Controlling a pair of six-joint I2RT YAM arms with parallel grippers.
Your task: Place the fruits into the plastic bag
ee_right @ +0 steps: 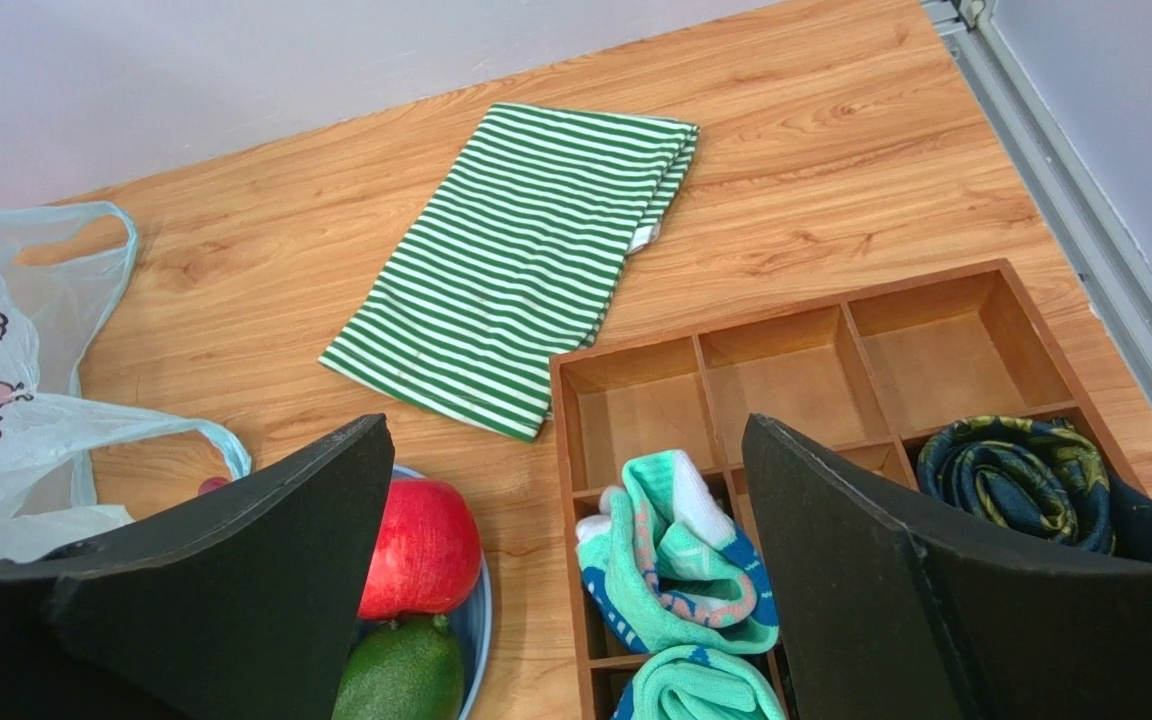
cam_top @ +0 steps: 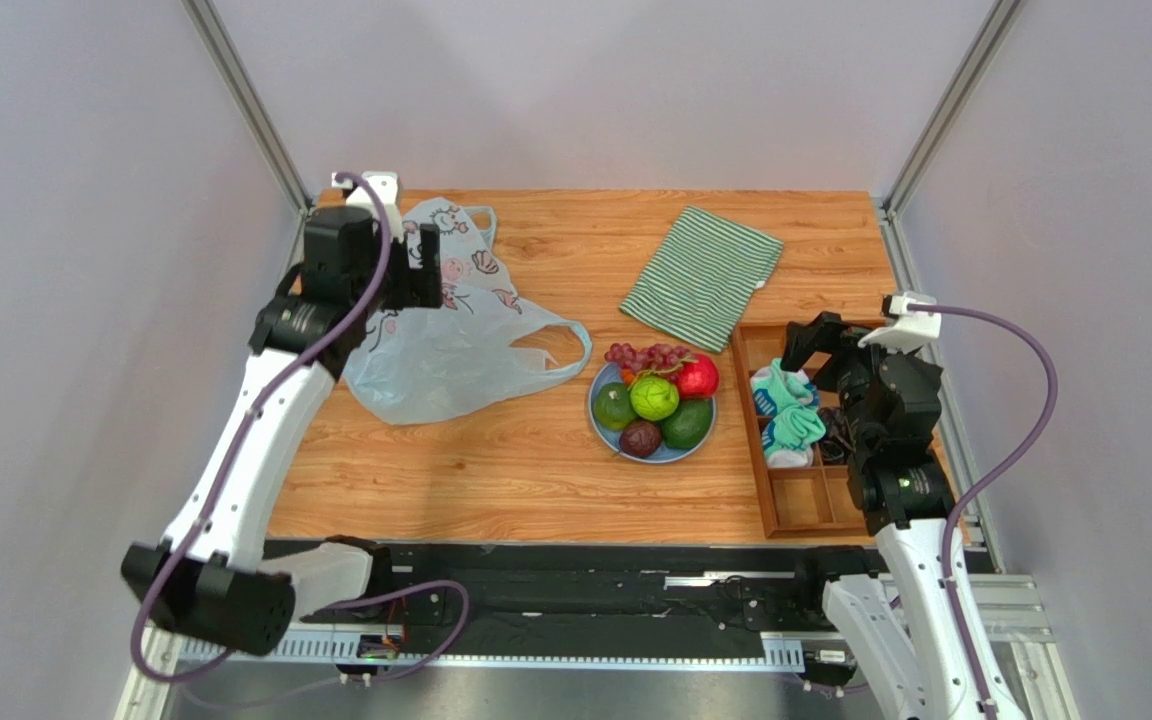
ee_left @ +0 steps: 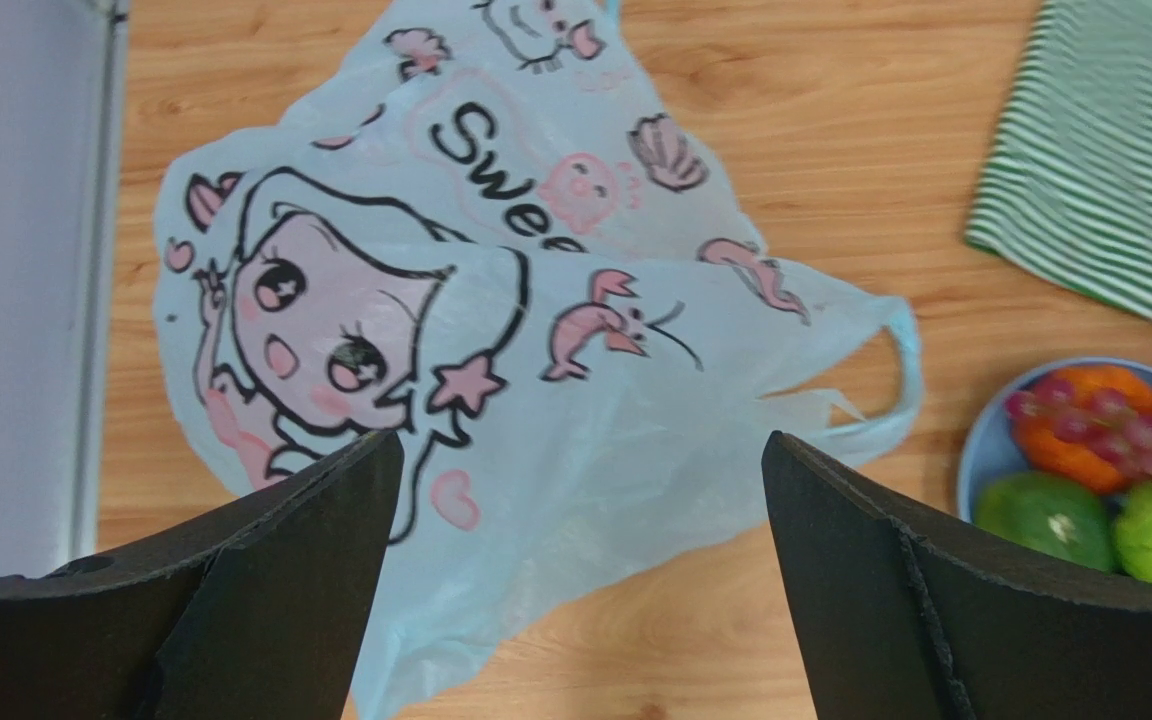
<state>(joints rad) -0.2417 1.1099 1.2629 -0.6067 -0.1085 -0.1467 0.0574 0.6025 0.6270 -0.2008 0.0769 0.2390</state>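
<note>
Left pincer (ee_left: 579, 458), wide open and empty, hovers over the plastic bag (cam_top: 447, 360) at upper left; the fruits (cam_top: 657, 398) lie nearer the right pincer (ee_right: 567, 435), likewise open and empty.

- Setting: a robotics laboratory test cell.
- Plain pale grey wall panels (cam_top: 597, 90) enclose three sides, joined by silver metal frame posts (cam_top: 247, 102).
- A light wooden desk (cam_top: 537, 465) fills the cell.
- A white-and-black left robot arm (cam_top: 237, 450) and a matching right robot arm (cam_top: 916, 578) stand on a black metal base rail (cam_top: 612, 578) at the near edge.
</note>
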